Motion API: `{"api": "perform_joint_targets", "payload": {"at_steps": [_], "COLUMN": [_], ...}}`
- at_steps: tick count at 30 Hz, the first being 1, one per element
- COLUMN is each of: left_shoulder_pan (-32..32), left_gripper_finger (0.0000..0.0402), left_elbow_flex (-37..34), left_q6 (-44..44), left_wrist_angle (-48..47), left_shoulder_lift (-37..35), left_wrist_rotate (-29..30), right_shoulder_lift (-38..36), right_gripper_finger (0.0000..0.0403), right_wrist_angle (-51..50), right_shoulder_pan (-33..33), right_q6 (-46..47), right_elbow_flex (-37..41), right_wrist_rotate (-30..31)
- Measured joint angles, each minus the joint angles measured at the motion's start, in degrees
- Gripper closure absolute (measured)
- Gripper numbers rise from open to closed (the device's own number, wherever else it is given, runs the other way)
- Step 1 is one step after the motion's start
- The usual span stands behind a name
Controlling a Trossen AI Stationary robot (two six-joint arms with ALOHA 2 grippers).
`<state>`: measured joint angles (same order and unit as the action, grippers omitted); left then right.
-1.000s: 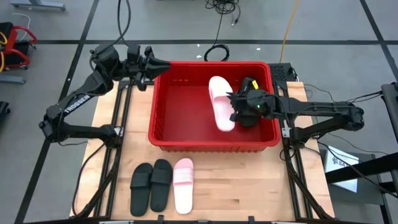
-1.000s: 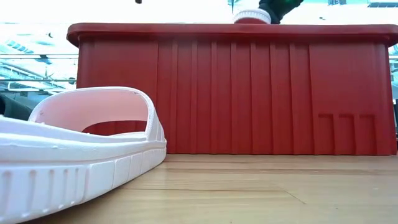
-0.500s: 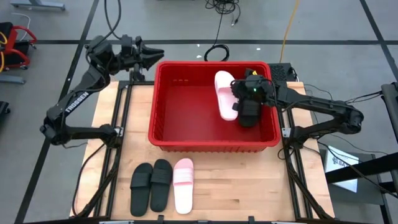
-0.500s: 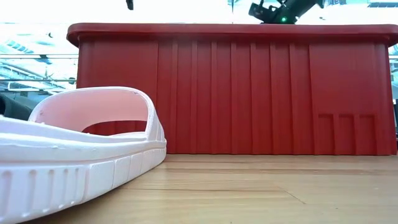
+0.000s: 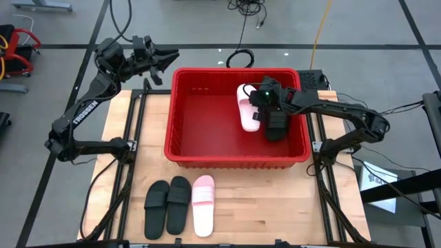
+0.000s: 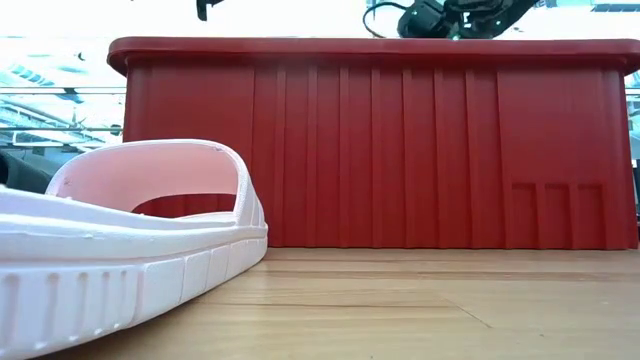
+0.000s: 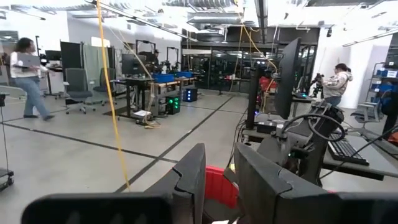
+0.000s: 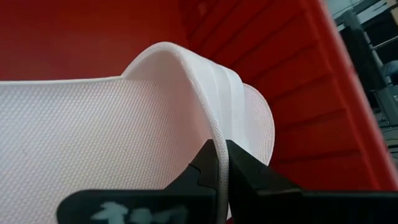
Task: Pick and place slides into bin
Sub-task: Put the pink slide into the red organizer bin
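Right end effector (image 8: 222, 163), inside the red bin (image 5: 200, 155), clenched on the strap of a pale pink slide (image 5: 246, 110) near the bin's far wall. Left end effector (image 5: 167, 60), beyond the bin's far left corner, fingers slightly parted, grasping nothing. Two black slides (image 5: 167, 204) and a second pink slide (image 5: 202, 206) lie side by side on the tabletop (image 5: 275, 200).
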<state>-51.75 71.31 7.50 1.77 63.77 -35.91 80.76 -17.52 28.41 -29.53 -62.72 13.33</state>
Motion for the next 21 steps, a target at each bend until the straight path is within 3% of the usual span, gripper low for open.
{"api": "perform_joint_targets", "payload": {"at_steps": [10,15,21], "left_shoulder_pan": [0.02,0.02,0.02], "left_gripper_finger": [0.0316,0.0316,0.0316], "left_elbow_flex": [-0.02,-0.04,-0.04], "left_q6": [-1.61,-2.18,-2.26], "left_wrist_angle": [-1.87,-2.11,-2.24], "left_shoulder_lift": [0.0,0.0,0.0], "left_wrist_rotate": [-0.02,-0.01,-0.01], "right_shoulder_lift": [3.21,5.13,6.61], "right_gripper_finger": [0.0401,0.0401,0.0401], "right_wrist_angle": [2.5,2.54,3.89], "right_shoulder_pan": [3.02,4.24,5.38], "right_q6": [-0.95,-0.35,0.16], "right_elbow_flex": [0.0,0.0,1.56], "right_wrist_rotate": [-0.19,-4.43,-4.56]}}
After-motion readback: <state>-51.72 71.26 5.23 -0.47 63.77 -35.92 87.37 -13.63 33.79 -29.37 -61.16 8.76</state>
